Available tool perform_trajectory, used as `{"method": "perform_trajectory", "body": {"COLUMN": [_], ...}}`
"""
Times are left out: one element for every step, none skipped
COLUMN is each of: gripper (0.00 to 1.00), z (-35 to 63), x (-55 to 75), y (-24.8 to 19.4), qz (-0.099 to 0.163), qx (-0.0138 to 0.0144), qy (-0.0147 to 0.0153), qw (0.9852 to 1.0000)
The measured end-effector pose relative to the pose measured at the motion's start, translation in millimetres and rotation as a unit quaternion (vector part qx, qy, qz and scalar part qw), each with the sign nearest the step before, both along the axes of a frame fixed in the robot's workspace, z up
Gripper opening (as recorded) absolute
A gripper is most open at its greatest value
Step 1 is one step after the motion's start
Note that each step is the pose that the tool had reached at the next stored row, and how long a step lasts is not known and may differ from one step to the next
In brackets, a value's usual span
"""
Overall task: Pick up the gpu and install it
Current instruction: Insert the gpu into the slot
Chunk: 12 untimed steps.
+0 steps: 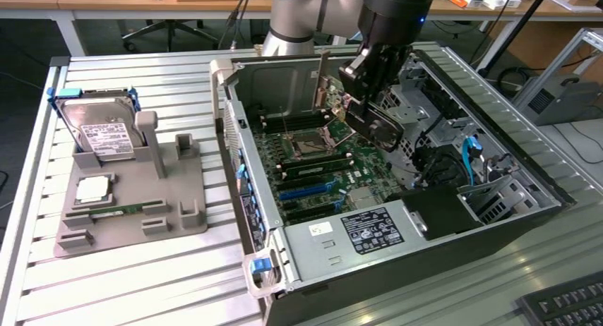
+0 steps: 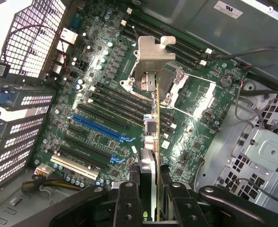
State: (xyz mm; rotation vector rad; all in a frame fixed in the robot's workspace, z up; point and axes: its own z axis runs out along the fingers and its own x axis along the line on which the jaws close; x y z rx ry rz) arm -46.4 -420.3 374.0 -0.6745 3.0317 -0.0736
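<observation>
While sweeping from the exterior view's left, passed the hard drive (image 1: 104,135) propped in the grey tray (image 1: 132,236), then found the gripper (image 1: 366,100) clamped on the gpu (image 1: 382,127), held on edge over the motherboard (image 1: 311,178) inside the open case (image 1: 273,75).

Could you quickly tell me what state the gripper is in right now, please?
Gripper: closed on the thin, flat black-faced GPU card with silver metal end bracket, holding it above the green motherboard.
</observation>
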Motion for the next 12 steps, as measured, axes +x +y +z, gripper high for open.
{"method": "perform_trajectory", "body": {"gripper": [0.27,0.27,0.27,0.27,0.27,0.27,0.27,0.27,0.27,0.27,0.27,0.27], "z": [0.0,0.0,0.0,0.0,0.0,0.0,0.0,0.0,0.0,0.0,0.0,0.0], "x": [0.0,0.0,0.0,0.0,0.0,0.0,0.0,0.0,0.0,0.0,0.0,0.0], "y": [0.0,0.0,0.0,0.0,0.0,0.0,0.0,0.0,0.0,0.0,0.0,0.0], "qz": [0.001,0.002,0.003,0.003,0.004,0.005,0.005,0.006,0.008,0.008,0.009,0.009], "qx": [0.0,0.0,0.0,0.0,0.0,0.0,0.0,0.0,0.0,0.0,0.0,0.0], "qy": [0.0,0.0,0.0,0.0,0.0,0.0,0.0,0.0,0.0,0.0,0.0,0.0], "qw": [1.0,1.0,1.0,1.0,1.0,1.0,1.0,1.0,1.0,1.0,1.0,1.0]}}
